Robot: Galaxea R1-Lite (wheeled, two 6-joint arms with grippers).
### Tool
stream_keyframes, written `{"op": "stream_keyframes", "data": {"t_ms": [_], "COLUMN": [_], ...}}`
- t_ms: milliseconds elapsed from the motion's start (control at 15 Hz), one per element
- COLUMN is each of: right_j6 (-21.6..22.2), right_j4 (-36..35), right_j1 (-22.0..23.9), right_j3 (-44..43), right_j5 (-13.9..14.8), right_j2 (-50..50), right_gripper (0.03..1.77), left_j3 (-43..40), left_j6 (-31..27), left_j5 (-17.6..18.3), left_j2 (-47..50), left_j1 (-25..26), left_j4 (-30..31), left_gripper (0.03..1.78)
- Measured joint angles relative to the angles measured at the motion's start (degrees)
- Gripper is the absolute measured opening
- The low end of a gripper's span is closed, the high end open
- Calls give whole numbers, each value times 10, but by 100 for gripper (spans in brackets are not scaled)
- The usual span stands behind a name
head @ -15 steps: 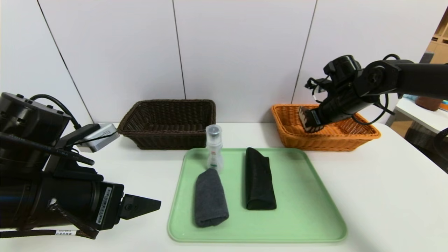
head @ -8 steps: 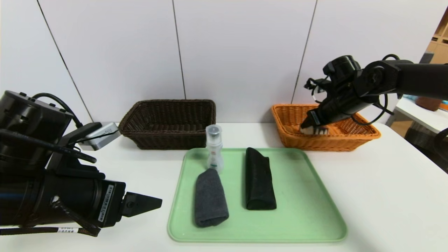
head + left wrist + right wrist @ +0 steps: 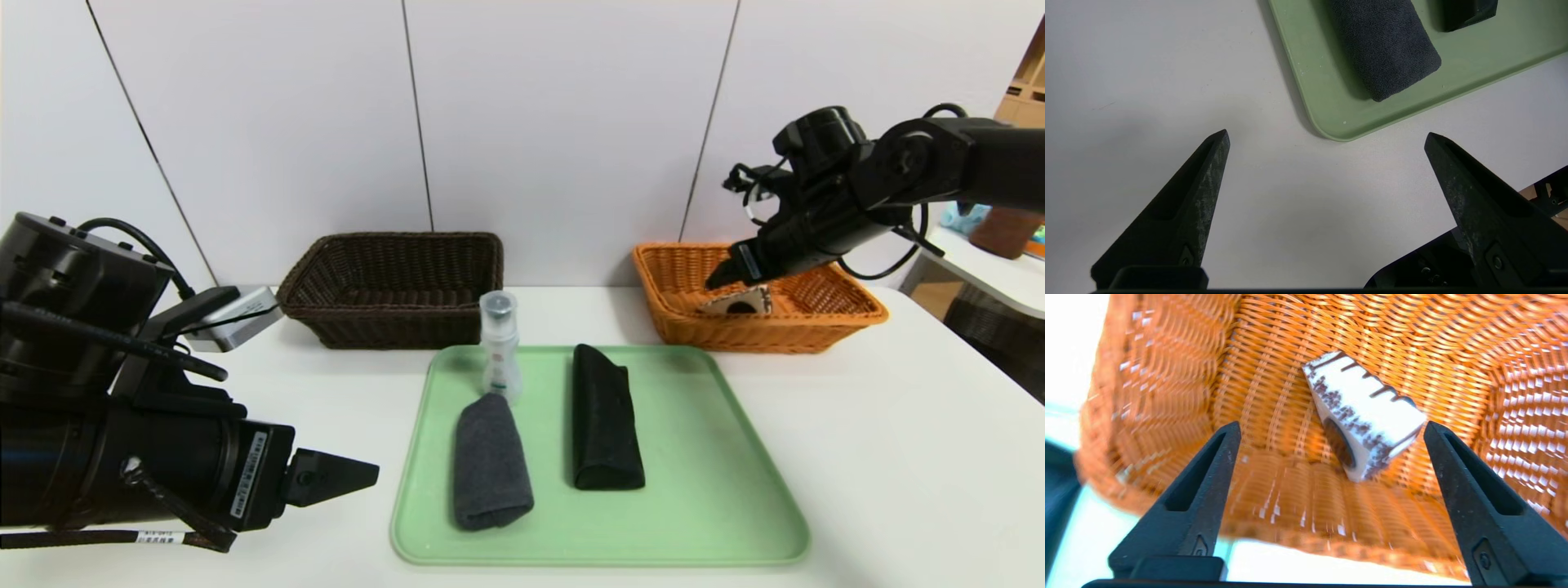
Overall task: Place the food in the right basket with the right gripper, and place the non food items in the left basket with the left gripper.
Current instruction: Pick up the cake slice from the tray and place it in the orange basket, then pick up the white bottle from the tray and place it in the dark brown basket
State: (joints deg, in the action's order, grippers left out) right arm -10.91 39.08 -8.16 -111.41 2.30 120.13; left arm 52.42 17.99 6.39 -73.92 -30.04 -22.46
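A white box with brown print, the food (image 3: 739, 302) (image 3: 1363, 416), lies tilted inside the orange right basket (image 3: 816, 331) (image 3: 1274, 343). My right gripper (image 3: 722, 279) (image 3: 1332, 425) hovers just above it, open and holding nothing. A grey rolled towel (image 3: 490, 461) (image 3: 1384, 49), a black case (image 3: 604, 416) (image 3: 1470, 12) and a clear bottle (image 3: 500, 343) rest on the green tray (image 3: 718, 490) (image 3: 1306, 81). The dark brown left basket (image 3: 408, 238) stands behind the tray. Low over the table, off the tray's near left corner, my left gripper (image 3: 359, 474) (image 3: 1327, 134) is open and empty.
A white wall rises right behind both baskets. Bare white tabletop (image 3: 898, 457) surrounds the tray. Another table with objects shows at the far right edge (image 3: 992, 261).
My right gripper opened and let go of the box, which dropped into the orange basket. The gripper then rose a little. The left arm barely moved.
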Motion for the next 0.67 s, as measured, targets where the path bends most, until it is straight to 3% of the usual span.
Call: {"op": "stream_keyframes", "data": {"t_ms": [467, 667], "right_j6": [6, 41], "right_j4": [91, 115], "right_j1": [-33, -66], "right_j3": [1, 36], "right_j5": [-16, -18], "right_j2": [-140, -216], "right_gripper": [165, 167], "left_j3": [-2, -4], "left_j6": [0, 0], "left_j5": [0, 1], "left_j2": [1, 6], "left_j1": [0, 0], "left_j4": [0, -3], "left_gripper": [169, 169]}}
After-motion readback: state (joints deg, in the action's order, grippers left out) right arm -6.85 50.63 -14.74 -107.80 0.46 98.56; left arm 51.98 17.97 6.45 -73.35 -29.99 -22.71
